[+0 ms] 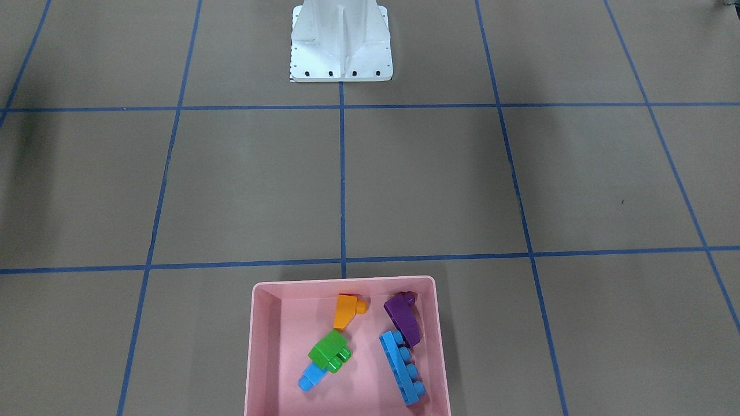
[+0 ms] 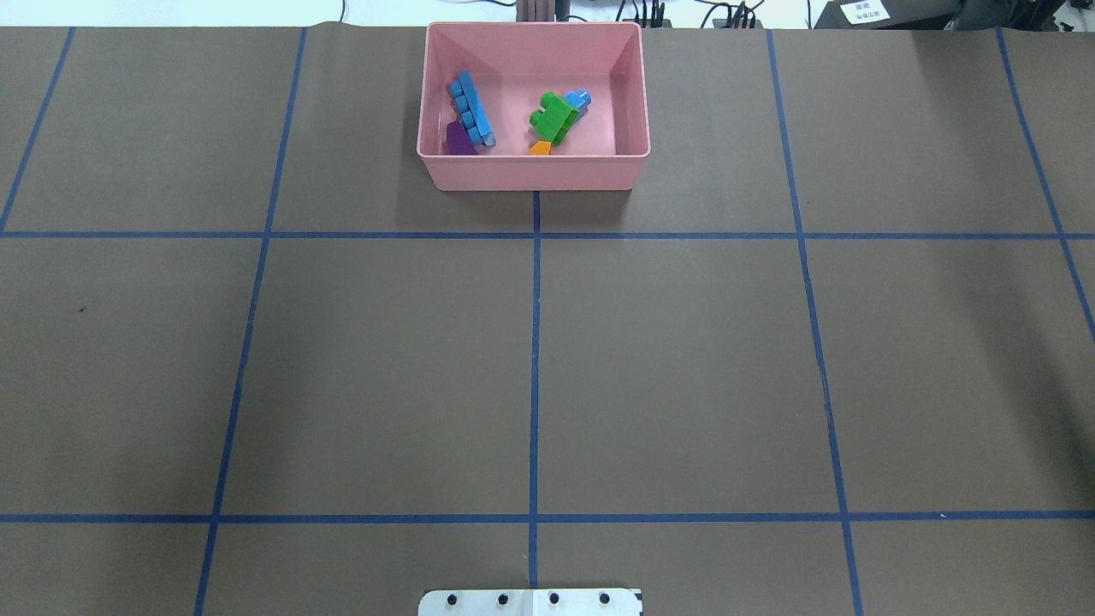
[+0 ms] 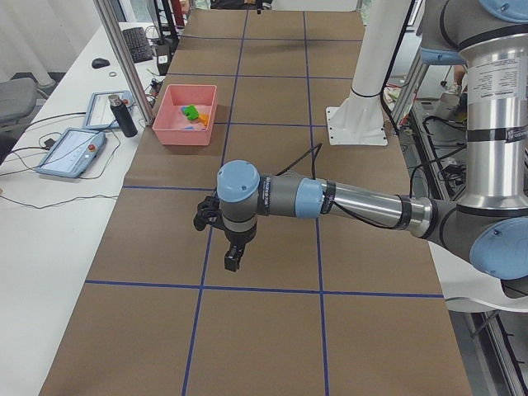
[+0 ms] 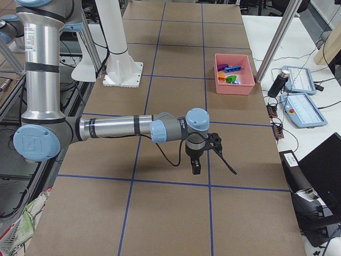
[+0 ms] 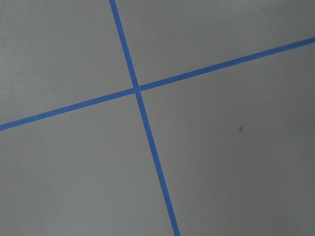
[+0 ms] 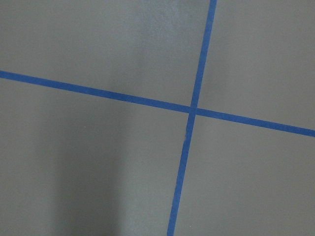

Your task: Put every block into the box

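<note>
The pink box (image 1: 255, 329) stands at the table's edge far from the robot and also shows in the overhead view (image 2: 530, 176). All five blocks lie inside it: orange (image 1: 346, 311), purple sloped (image 1: 403, 315), green (image 1: 328, 349), small light-blue (image 1: 311, 377) and long light-blue (image 1: 402, 367). The left gripper (image 3: 233, 260) hangs over bare table far from the box, seen only in the exterior left view. The right gripper (image 4: 195, 166) shows in the exterior right view and just barely at the top edge of the exterior left view. I cannot tell whether either is open or shut. Both wrist views show only table and tape.
The white robot base (image 1: 341, 49) stands at the table's robot side. Blue tape lines grid the brown table. Beside the box's end, off the table, are a black bottle (image 4: 276, 85) and teach pendants (image 4: 303, 109).
</note>
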Action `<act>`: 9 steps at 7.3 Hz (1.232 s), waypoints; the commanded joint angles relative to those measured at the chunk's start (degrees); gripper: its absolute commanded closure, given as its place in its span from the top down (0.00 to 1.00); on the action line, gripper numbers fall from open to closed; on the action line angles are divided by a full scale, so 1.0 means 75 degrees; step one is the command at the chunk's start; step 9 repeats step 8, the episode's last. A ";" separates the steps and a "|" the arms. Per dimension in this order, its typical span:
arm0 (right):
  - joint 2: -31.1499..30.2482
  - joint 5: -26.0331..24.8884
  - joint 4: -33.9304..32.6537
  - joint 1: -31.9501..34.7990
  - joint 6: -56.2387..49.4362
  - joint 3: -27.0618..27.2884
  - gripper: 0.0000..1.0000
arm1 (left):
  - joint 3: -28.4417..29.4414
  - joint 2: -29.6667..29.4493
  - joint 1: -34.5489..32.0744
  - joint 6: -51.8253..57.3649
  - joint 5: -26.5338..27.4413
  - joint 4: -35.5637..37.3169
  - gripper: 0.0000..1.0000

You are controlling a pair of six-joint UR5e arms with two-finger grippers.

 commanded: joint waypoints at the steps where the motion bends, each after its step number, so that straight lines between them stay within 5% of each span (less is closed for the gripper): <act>1: -0.0004 0.0000 0.0000 -0.0012 0.0002 -0.0020 1.00 | 0.0000 -0.0012 0.0000 0.0012 0.0000 -0.0001 1.00; 9: -0.0016 0.0012 0.0000 -0.0023 0.0001 -0.0032 1.00 | 0.0035 0.0000 0.0023 -0.0023 0.0012 -0.0060 1.00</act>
